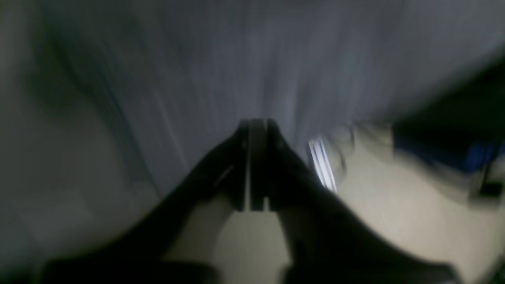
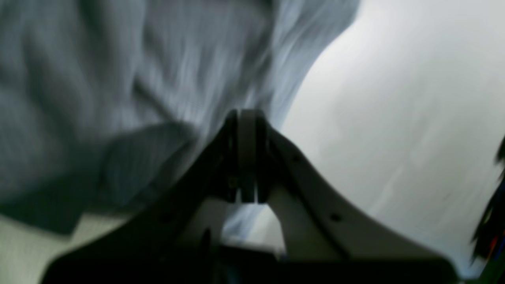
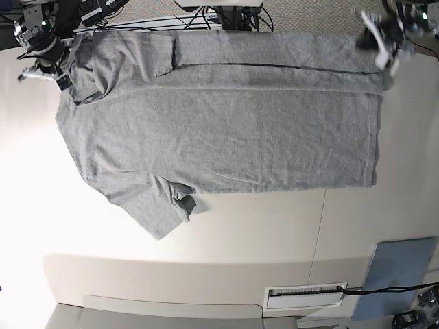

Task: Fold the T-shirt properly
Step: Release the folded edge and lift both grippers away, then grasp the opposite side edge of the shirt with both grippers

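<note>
T-shirt (image 3: 219, 123): one, on table (image 3: 274, 233).

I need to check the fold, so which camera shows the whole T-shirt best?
The base view: the T-shirt lies spread on the table with its far edge folded over, outline complete. The left wrist view shows blurred grey cloth and some of the table; the right wrist view shows blurred folds and one edge.

The view is smeared with motion blur. The left gripper (image 1: 256, 130) points up the middle, its dark fingers (image 1: 272, 165) pressed nearly together with only a thin slit between them. Grey T-shirt (image 1: 221, 59) fabric fills the upper and left areas; pale counter (image 1: 394, 213) lies lower right.
</note>
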